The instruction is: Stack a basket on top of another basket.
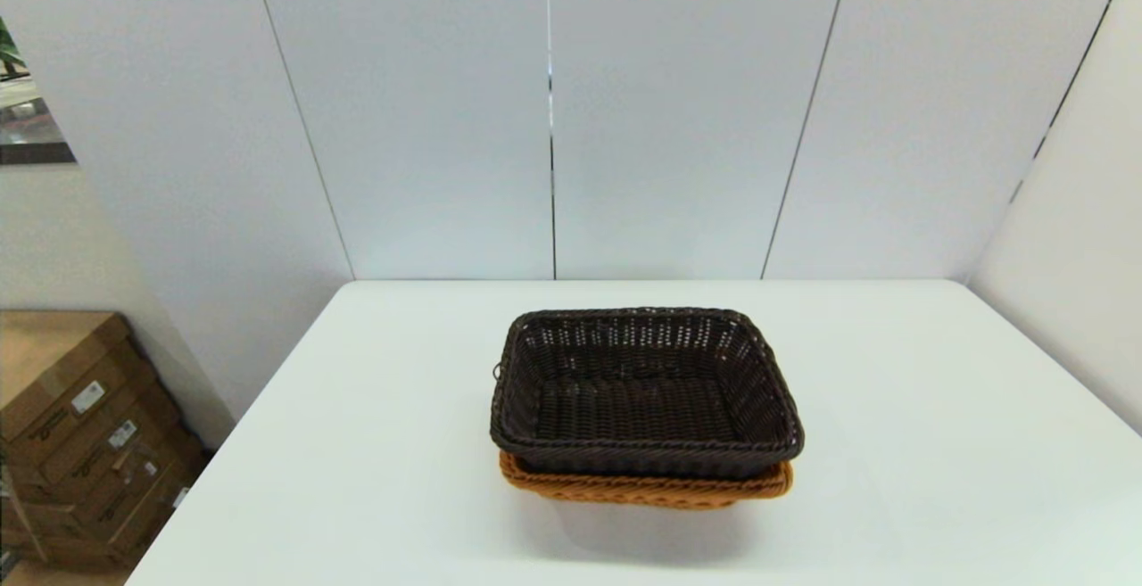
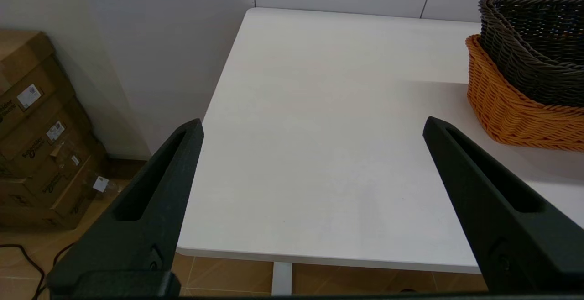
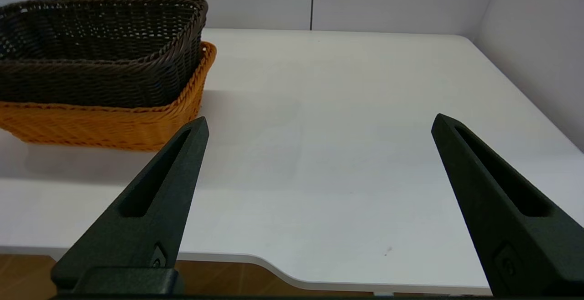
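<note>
Two baskets sit in the middle of the white table (image 1: 892, 408), one inside the other. One is the dark brown basket (image 1: 644, 390), and it sits on top, nested in the orange-tan basket (image 1: 642, 488). Only the near rim of the orange one peeks out in the head view, and the dark one looks set a little askew on it. Two grippers wait back at the near edge of the table, one on each side, and neither touches a basket. The left gripper (image 2: 312, 126) has its fingers spread wide and holds nothing; the baskets are off to its right. The right gripper (image 3: 319, 124) is spread wide too, with the baskets off to its left. Brown cardboard boxes (image 1: 80, 434) are piled on the floor to the left of the table. Grey wall panels (image 1: 553, 104) stand behind the far edge.
</note>
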`<state>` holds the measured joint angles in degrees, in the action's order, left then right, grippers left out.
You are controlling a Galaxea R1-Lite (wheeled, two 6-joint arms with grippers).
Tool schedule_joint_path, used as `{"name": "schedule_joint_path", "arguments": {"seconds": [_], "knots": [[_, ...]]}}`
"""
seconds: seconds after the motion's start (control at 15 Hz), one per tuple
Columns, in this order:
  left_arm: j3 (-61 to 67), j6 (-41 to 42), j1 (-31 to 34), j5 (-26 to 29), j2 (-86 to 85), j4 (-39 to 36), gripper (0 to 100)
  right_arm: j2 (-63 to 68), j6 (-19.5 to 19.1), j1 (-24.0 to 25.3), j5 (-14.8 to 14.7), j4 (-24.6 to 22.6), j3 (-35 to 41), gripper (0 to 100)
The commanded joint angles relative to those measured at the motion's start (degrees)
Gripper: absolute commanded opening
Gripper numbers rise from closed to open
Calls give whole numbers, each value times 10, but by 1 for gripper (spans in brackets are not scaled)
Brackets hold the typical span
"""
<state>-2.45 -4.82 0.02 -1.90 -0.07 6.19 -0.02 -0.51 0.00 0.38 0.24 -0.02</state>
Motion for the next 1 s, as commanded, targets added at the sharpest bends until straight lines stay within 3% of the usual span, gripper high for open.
{"name": "schedule_joint_path", "arguments": {"seconds": [0.07,1.0], "knots": [[0,0,1,-1,0,0,100,0,2,0,0,0,0,100],[0,0,1,0,0,0,100,-1,2,0,-3,0,0,100]]}}
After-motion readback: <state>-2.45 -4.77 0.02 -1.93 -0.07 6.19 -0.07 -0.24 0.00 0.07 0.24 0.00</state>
